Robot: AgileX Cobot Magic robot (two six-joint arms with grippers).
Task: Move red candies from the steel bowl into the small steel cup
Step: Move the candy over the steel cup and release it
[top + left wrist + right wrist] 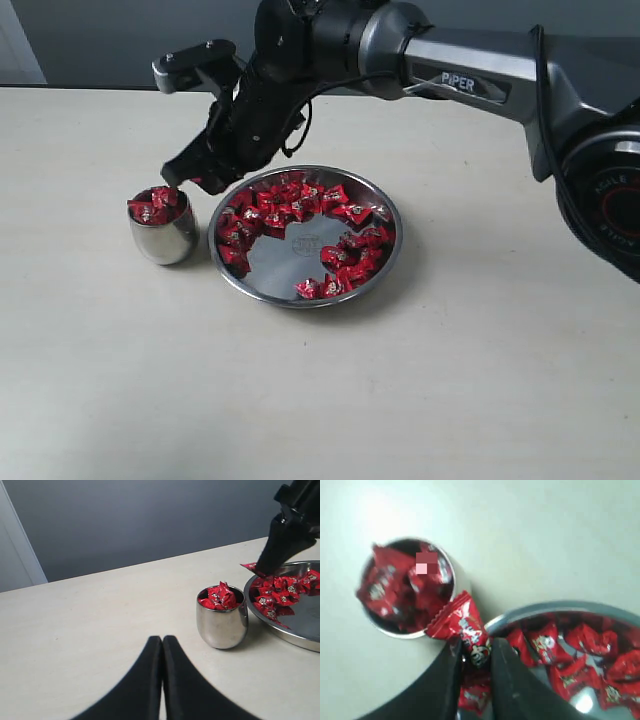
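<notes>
One piece, the held candy [457, 617], is clamped at one pinched end between the right fingers [510, 680]. The rest of the wrapper sticks out free beyond the tips. We read the end grip as leaving the body clear to drop once the fingers part. The candy sits above the gap between the steel bowl [300, 303] and the small steel cup [165, 243], and its free end reaches the cup's rim. Its long axis runs from the fingers toward the cup, with the crimped free end pointing at the cup mouth and tilted a bit sideways. It is not yet over the cup's middle, so we judge the carry unfinished. The cup is already heaped to the rim with wrappers, so a drop at the edge could slide off onto the worktop [400, 400]. Many red candies [290, 205] are left in the bowl, crowded along the far and right sides with bare steel in the middle. Cup and bowl stand just beside each other, likely to keep the carry short. The left fingers [145, 680] are pressed together on nothing, parked high and well back from the cup, out of the way.
</notes>
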